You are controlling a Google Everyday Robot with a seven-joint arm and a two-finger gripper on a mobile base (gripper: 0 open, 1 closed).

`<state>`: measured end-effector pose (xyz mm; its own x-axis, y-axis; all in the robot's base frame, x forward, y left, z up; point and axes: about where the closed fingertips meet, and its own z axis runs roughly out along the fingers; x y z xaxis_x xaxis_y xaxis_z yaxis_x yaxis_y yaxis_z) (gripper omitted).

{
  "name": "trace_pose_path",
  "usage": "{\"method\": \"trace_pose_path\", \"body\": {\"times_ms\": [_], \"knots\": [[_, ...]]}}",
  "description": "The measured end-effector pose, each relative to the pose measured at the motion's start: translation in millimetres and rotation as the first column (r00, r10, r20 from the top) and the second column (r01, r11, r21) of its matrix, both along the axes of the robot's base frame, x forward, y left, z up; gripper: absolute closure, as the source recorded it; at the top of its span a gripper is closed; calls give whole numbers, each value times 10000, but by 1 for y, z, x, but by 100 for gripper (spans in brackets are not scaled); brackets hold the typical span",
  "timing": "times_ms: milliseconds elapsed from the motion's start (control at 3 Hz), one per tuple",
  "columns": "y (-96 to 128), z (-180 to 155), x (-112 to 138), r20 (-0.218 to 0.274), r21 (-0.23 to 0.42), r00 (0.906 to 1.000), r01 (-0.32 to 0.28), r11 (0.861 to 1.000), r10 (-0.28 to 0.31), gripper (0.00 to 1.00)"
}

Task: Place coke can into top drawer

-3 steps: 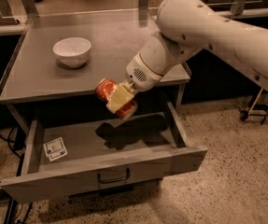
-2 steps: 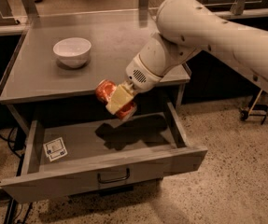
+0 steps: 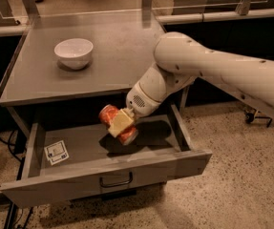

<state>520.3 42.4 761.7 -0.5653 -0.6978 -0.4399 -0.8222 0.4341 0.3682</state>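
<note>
1. Currently the top drawer (image 3: 165, 166) is pulled open.
2. The coke can (image 3: 109, 114) is clamped, tilted, by the jaws of the gripper (image 3: 120, 124), low over the drawer's middle.
3. Lowering and release are judged outstanding.

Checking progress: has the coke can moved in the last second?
Yes. The coke can, held in the gripper, has dropped below the front edge of the table, lower into the open top drawer.

The arm (image 3: 222, 70) reaches in from 3 o'clock, wrist (image 3: 143, 98) angled toward 7 o'clock, hand (image 3: 120, 124) just below centre clamped on the coke can (image 3: 108, 113).
</note>
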Motion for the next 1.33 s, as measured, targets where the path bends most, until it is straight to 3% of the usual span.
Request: {"method": "trace_pose_path", "body": {"times_ms": [333, 1333], "knots": [[3, -37, -4, -696, -184, 9973, 231, 9996, -243, 100], [5, -91, 25, -1118, -1785, 9931, 156, 9838, -361, 100]]}}
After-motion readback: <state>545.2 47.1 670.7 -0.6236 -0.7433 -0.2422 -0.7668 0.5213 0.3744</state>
